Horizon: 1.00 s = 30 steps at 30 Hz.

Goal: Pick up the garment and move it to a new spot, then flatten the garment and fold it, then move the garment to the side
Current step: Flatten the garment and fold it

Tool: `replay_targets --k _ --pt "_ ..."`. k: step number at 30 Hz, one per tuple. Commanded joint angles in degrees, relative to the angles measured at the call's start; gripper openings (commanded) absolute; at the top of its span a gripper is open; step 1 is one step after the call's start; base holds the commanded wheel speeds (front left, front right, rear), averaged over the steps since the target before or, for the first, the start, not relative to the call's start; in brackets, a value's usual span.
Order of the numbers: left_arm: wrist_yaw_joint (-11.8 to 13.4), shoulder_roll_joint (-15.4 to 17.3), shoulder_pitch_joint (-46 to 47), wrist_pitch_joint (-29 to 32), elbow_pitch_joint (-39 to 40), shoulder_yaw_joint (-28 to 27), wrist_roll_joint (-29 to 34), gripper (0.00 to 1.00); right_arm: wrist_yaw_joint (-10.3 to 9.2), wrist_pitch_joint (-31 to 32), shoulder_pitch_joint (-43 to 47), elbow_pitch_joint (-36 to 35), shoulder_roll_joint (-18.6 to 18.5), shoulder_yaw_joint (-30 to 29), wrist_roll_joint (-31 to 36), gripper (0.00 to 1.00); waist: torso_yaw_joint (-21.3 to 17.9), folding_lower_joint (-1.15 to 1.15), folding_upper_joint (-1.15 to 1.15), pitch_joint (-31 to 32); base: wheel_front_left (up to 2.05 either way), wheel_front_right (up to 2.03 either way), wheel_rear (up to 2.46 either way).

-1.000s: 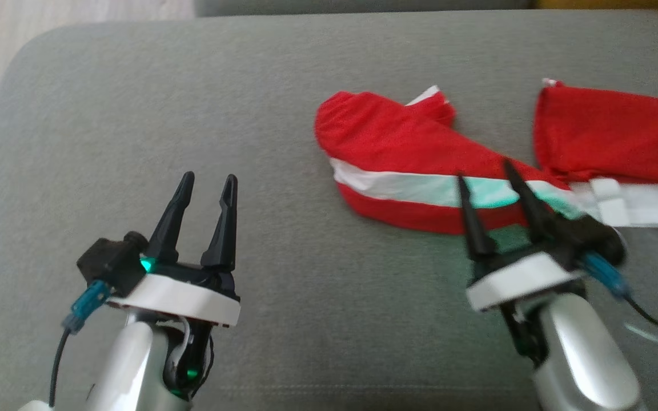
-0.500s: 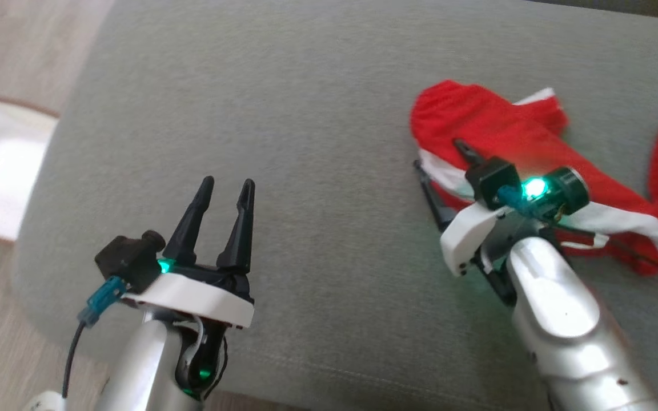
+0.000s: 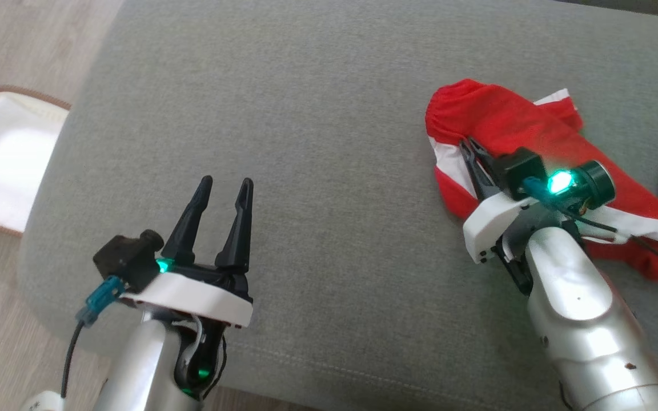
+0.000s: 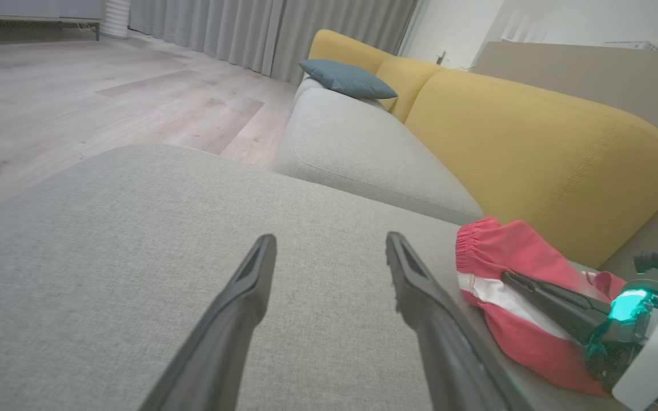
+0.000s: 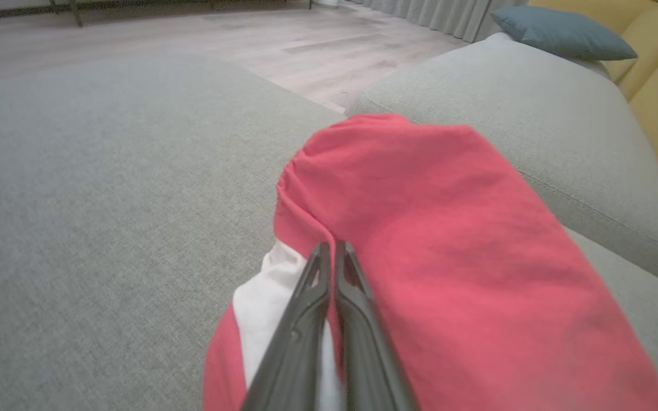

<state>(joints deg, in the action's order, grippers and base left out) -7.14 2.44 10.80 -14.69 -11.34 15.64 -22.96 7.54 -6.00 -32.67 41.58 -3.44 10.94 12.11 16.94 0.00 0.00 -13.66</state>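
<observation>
The red garment with a white stripe (image 3: 512, 123) lies on the right part of the grey fabric sofa cushion (image 3: 317, 114), well apart from the bare stretch at near left. The right fingers (image 5: 317, 274) are pressed together on a fold where the white stripe meets the red cloth, close to the garment's gathered end. The left fingers (image 3: 240, 200) are spread apart with nothing between them, hovering over bare cushion at near left.

The step in hand looks like the first pick-up. The pinch seems to take only a thin fold, so a slow, straight lift would test the hold before any sideways travel. Much of the cloth trails away to the right. It should come up high enough to clear the cushion, or it will drag and bunch. The bare area ahead of the left fingers is the natural new spot, and those fingers are ready to catch a second edge.

The garment's long axis runs from far left to near right, with the stripe along it. The gathered end points left and far. The other end passes the right edge of the head view.
</observation>
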Motion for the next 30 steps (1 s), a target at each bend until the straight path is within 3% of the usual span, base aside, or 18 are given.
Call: replay_targets --k 1,10,20,30 --pt "-0.35 0.43 2.07 -0.30 1.66 -2.26 -0.27 1.00 -0.05 -1.00 -1.92 -1.54 0.56 0.95 -1.10 0.00 -0.49 0.00 0.00 0.19 0.00 0.00 0.00" --pt "-0.35 0.43 1.31 -0.30 1.67 -3.38 0.74 1.00 -0.05 -7.20 -0.09 -8.00 0.56 7.48 -15.51 0.00 -4.40 0.00 0.00 2.01 0.00 0.00 0.00" --pt "-0.35 0.43 0.37 -0.30 1.94 -4.05 1.55 1.00 -0.05 -7.56 5.40 -16.16 0.56 12.10 -29.72 0.00 -7.32 0.00 0.00 3.70 0.00 0.00 0.00" --pt "-0.35 0.43 0.13 -0.30 1.92 -4.16 2.08 1.00 -0.05 -4.37 9.23 -11.68 0.56 10.01 -26.84 0.00 -8.76 0.00 0.00 3.49 0.00 0.00 0.00"
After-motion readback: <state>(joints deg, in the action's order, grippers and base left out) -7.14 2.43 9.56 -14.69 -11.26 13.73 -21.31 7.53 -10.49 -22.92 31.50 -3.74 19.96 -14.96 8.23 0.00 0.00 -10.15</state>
